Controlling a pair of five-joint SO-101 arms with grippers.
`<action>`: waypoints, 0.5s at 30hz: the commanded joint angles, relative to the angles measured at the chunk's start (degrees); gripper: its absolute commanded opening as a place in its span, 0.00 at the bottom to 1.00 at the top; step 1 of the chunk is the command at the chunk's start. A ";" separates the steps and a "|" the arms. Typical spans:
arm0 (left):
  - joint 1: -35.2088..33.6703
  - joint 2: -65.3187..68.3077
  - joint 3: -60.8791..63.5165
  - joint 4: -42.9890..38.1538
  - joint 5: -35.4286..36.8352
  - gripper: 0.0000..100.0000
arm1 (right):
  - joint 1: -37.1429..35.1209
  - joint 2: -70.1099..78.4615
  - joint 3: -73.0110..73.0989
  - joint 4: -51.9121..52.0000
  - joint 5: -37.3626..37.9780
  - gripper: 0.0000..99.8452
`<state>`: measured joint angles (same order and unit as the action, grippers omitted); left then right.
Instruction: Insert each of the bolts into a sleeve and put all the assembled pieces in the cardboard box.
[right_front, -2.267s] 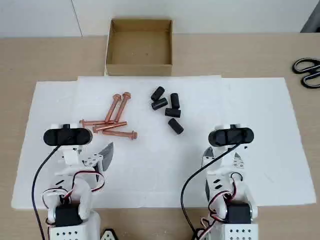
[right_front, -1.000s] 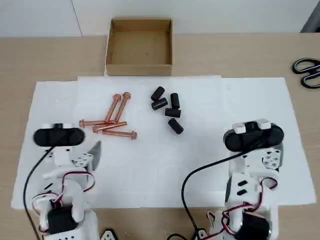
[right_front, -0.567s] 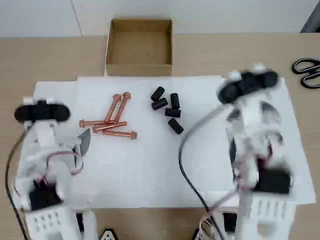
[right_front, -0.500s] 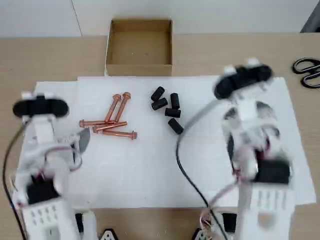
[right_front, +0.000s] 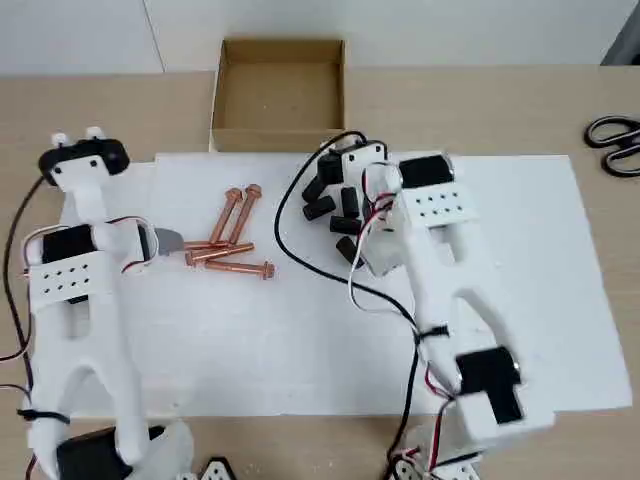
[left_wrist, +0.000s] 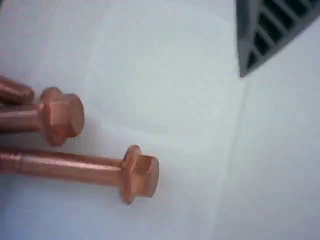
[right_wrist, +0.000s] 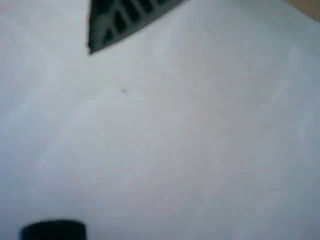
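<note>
I cannot tell how wide your left tool (right_front: 167, 240) and right tool (right_wrist: 125, 20) stand. Coming in low, you could scatter the copper-coloured metal bolts (right_front: 220, 252).

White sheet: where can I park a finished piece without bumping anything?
Two bare patches: the near half of the sheet, between the left arm and the right arm, below the bolts; and the wide stretch right of the right arm, toward the scissors. Crowded: the far middle, with the bolts, the sleeves and the right arm over them. The box is empty.
</note>
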<state>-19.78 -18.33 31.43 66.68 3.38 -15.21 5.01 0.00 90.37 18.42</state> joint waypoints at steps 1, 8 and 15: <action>2.64 -1.14 -2.59 0.09 0.44 0.31 | -1.36 3.74 -7.38 -0.75 -0.62 0.20; 9.32 -2.99 -2.51 0.09 0.88 0.31 | -5.58 13.76 -15.12 -3.12 -0.62 0.20; 9.76 -2.73 -2.33 -1.58 3.52 0.31 | -5.67 22.02 -22.95 -3.12 -0.26 0.20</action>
<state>-10.02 -18.95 31.25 66.15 4.53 -20.75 25.85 -18.64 87.74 18.42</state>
